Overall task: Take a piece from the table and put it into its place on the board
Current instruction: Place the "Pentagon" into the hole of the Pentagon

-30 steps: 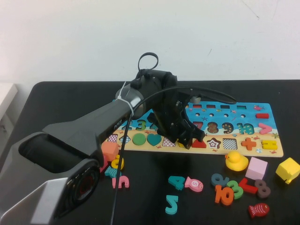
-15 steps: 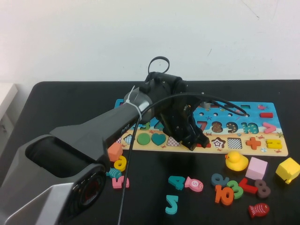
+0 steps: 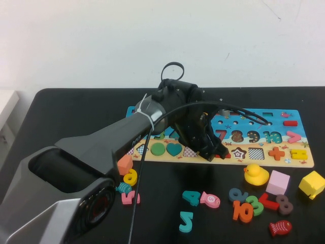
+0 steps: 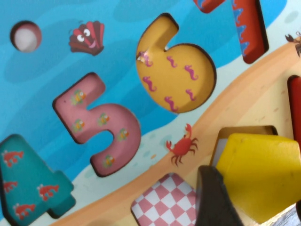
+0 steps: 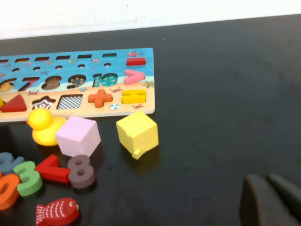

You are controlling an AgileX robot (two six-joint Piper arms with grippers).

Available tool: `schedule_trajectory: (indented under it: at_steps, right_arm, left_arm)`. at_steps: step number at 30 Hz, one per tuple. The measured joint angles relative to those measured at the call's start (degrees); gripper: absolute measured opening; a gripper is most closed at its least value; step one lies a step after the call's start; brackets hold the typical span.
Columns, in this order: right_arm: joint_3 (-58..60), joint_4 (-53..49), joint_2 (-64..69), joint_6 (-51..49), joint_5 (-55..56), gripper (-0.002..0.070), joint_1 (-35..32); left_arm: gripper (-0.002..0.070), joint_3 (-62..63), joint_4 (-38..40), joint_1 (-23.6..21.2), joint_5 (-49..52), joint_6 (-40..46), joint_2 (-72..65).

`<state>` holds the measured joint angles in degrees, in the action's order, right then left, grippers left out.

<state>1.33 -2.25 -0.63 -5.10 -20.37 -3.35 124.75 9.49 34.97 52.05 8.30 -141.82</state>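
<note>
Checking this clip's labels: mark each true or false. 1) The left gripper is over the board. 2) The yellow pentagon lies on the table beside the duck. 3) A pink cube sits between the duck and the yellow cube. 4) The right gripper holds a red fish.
1) True: the left gripper is over the board.
2) False: the pentagon is at its cut-out on the board, between the left gripper's fingers; the duck is on the table.
3) True: pink cube, yellow cube.
4) False: the right gripper holds nothing; the fish lies on the table.

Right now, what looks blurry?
Left wrist view: the left end effector, over the wooden puzzle board, is a dark blur gripping the small flat yellow wooden pentagon. Right wrist view: the right end effector, above the black table, looks soft.
</note>
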Motion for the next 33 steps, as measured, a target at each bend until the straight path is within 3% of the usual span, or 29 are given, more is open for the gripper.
schedule_trajectory:
  at_steps: [20,33]
  right_arm:
    - [0.0,0.0,0.0,0.0,0.0,0.0019,0.0]
    - [0.0,0.0,0.0,0.0,0.0,0.0019,0.0]
  left_arm:
    - [0.0323,0.0,2.9,0.0,-3.8,0.4,-0.4]
    - [0.0323,0.0,-0.6,0.0,-3.1,0.0,-0.4]
